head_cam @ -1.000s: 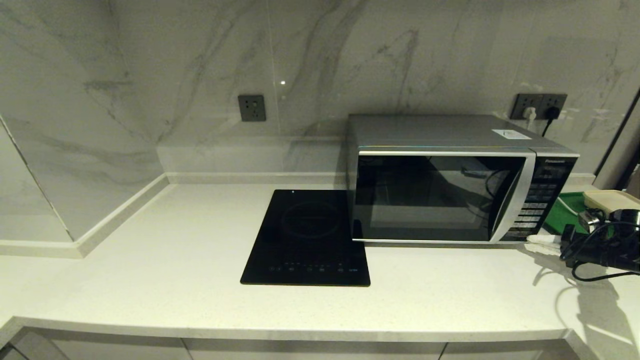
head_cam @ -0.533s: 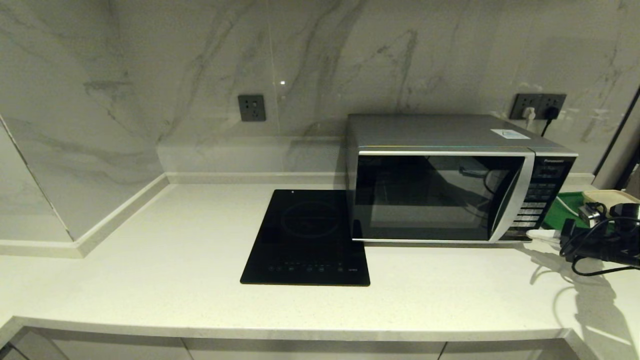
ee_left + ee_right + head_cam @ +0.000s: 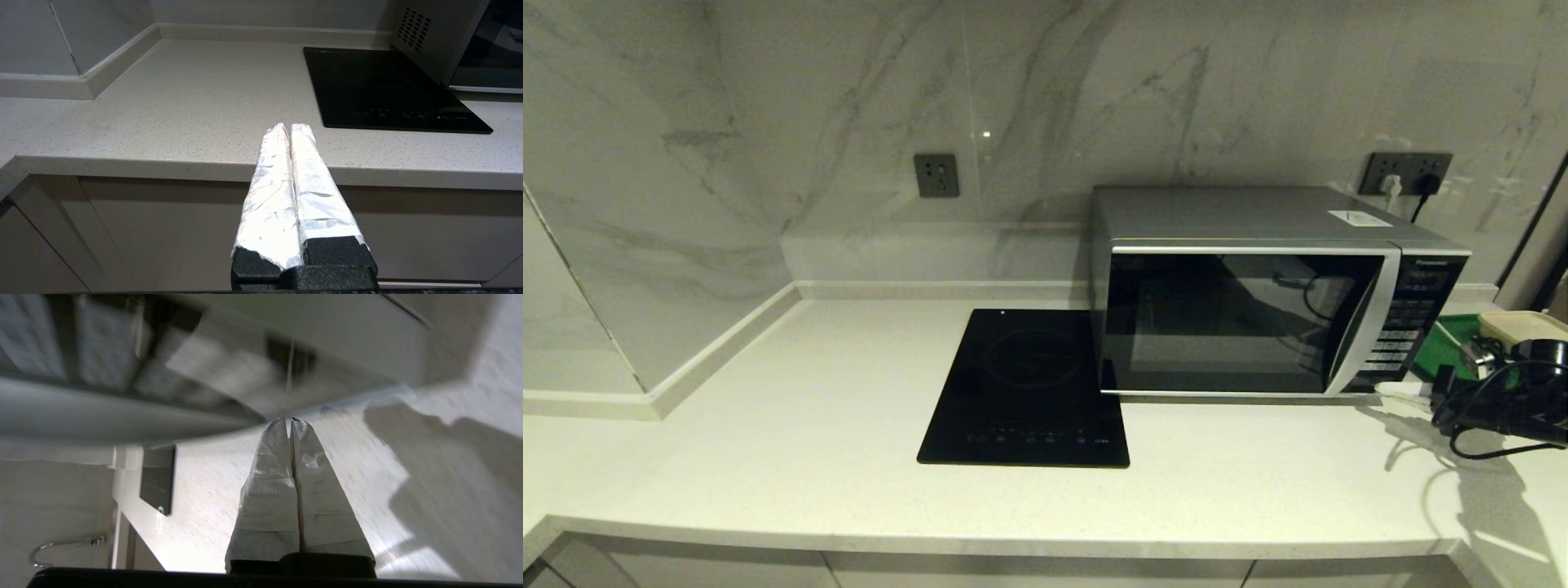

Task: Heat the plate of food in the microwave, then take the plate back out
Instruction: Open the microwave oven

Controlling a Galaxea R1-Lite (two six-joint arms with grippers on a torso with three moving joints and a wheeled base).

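The silver microwave (image 3: pixel 1258 302) stands on the counter at the right with its dark glass door closed. The plate of food is not in sight in any view. My right gripper (image 3: pixel 1398 390) is shut and empty, its white wrapped tips low at the microwave's front right corner, just under the keypad panel (image 3: pixel 1409 327). In the right wrist view the right gripper (image 3: pixel 291 421) points at the microwave's base (image 3: pixel 122 412); whether it touches I cannot tell. My left gripper (image 3: pixel 289 127) is parked, shut and empty, in front of the counter's edge.
A flat black induction cooktop (image 3: pixel 1025 384) lies directly left of the microwave. A green tray (image 3: pixel 1445 343) and a cream slab (image 3: pixel 1523 325) sit to the microwave's right, behind my right arm. Wall sockets with plugs (image 3: pixel 1405 173) are behind the microwave.
My right gripper has edged slightly left toward the microwave's lower front right corner. The microwave door stays closed and the left arm has not moved.
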